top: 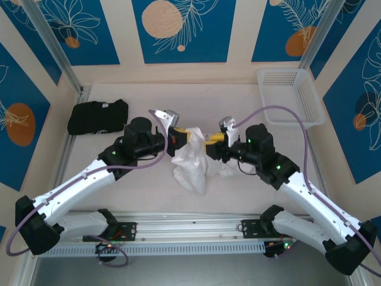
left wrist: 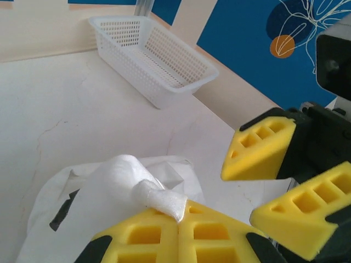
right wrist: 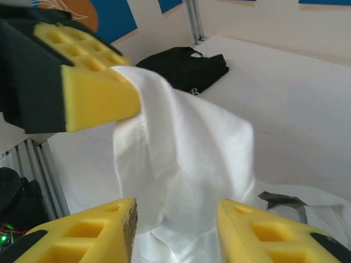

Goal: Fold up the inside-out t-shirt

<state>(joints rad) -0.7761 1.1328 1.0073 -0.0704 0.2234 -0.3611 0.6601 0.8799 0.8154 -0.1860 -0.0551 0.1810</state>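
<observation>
One pinch carries everything: my left gripper (left wrist: 178, 218) is clamped on a twist of the inside-out t-shirt (top: 190, 167), which hangs bunched at the centre of the table (top: 250, 101). My right gripper (right wrist: 175, 216) faces it, jaws parted and holding nothing. I'd take a separate hem edge toward 3 o'clock and draw the cloth flat, away from the black garment (top: 98, 116) at 10 o'clock.

Tally: one table (top: 238, 196), one white t-shirt (top: 190, 164), one black folded garment (top: 97, 116), one white mesh basket (top: 289, 95). Two arms: left arm (top: 77, 182), right arm (top: 315, 199). Two grippers: left gripper (top: 189, 136), right gripper (top: 212, 140). Two yellow fingers (left wrist: 148, 233) per gripper, four in all.
</observation>
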